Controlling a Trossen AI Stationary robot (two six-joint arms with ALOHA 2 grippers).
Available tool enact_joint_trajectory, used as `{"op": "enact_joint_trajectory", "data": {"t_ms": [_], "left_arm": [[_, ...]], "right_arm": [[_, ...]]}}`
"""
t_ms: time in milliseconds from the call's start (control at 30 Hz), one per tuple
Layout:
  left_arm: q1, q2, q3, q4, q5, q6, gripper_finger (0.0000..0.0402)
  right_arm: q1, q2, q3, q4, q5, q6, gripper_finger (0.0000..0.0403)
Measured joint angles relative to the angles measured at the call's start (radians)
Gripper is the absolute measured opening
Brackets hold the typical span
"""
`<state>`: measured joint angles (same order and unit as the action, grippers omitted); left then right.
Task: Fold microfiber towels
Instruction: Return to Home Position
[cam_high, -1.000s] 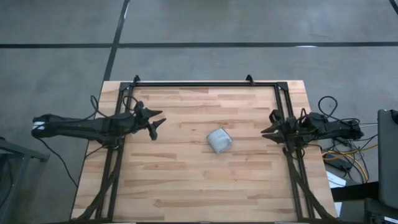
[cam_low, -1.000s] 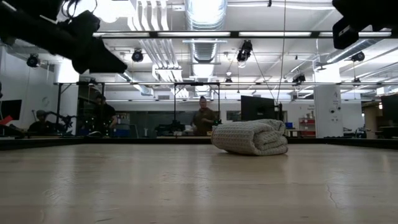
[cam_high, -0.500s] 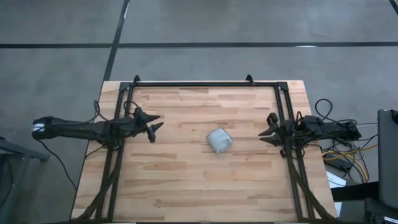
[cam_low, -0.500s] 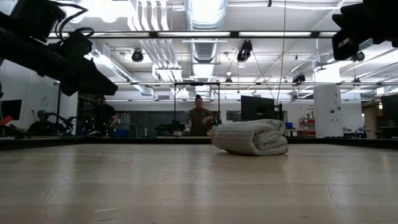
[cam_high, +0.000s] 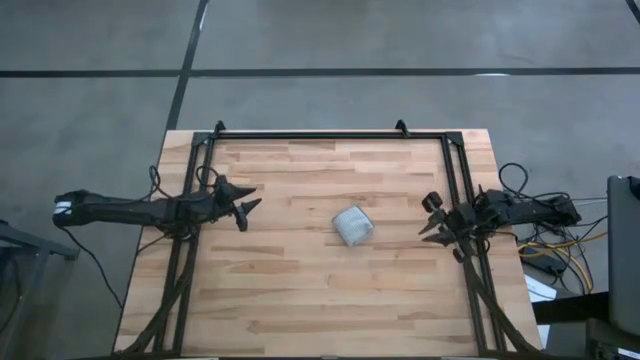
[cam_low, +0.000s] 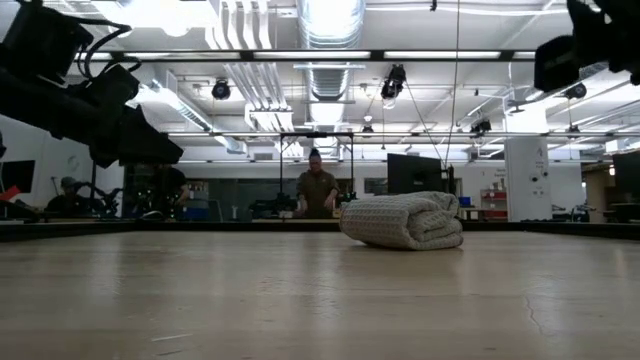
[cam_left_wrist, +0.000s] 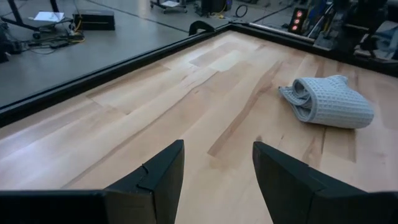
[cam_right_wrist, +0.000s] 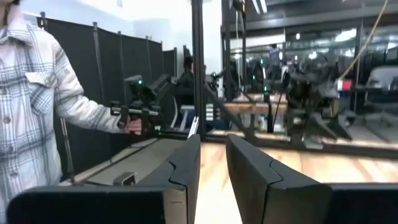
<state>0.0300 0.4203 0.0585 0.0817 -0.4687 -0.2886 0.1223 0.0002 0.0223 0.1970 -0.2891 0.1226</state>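
The microfiber towel (cam_high: 352, 226) lies folded into a small, thick bundle on the wooden tabletop (cam_high: 300, 300). It sits between the two pincers, somewhat nearer the right one, and touches neither. In the low view the towel (cam_low: 403, 221) rests flat on the boards as a rounded, layered roll with a waffle-like texture. No tag can be made out on it.

The left pincer (cam_high: 250, 210) hovers above the tabletop near the edge on its own side, well apart from the towel, which lies ahead of it toward the other arm. Its two dark fingers (cam_left_wrist: 155, 177) are about half open, with bare wood showing between them and nothing held. The left wrist view shows the towel (cam_left_wrist: 326, 101) out beyond the fingertips and the black frame (cam_left_wrist: 124, 65) running along the tabletop's border.

The right pincer (cam_high: 428, 222) hangs by the frame rail on the opposite side, pointing toward the towel and clear of it. Its fingers (cam_right_wrist: 180, 168) appear parted by a narrow gap and empty, though the gap's width is hard to judge from that angle.

Beyond that pincer, off the tabletop, a person in a checked shirt (cam_right_wrist: 25, 106) stands with a hand (cam_right_wrist: 132, 126) on a dark handle (cam_right_wrist: 143, 102) that has small green lights. Farther back in the room stands another person (cam_low: 317, 190).
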Motion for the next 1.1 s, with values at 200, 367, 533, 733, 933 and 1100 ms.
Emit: {"op": "enact_joint_trajectory", "data": {"t_ms": [200, 367, 533, 733, 933, 1100], "left_arm": [[0.0, -0.033, -0.049, 0.046, 0.022, -0.001, 0.0195], [0.0, -0.041, -0.05, 0.034, 0.038, 0.025, 0.0195], [0.0, -0.042, -0.05, 0.031, 0.042, 0.038, 0.0195], [0.0, -0.041, -0.05, 0.032, 0.064, 0.072, 0.0195], [0.0, -0.056, -0.051, 0.101, 0.138, 0.127, 0.0195], [0.0, -0.068, -0.051, 0.099, 0.156, 0.183, 0.0195]], "right_arm": [[0.0, 0.0, -0.014, 0.009, 0.0, 0.061, 0.0082], [0.0, 0.002, -0.014, 0.016, 0.0, 0.031, 0.0079], [0.0, 0.002, -0.014, 0.018, 0.0, 0.032, 0.007], [0.0, 0.002, -0.014, 0.016, 0.0, 0.027, 0.0071], [0.0, 0.002, -0.014, 0.015, -0.002, 0.094, 0.0079], [0.0, 0.002, -0.014, 0.013, -0.003, 0.164, 0.0082]]}}
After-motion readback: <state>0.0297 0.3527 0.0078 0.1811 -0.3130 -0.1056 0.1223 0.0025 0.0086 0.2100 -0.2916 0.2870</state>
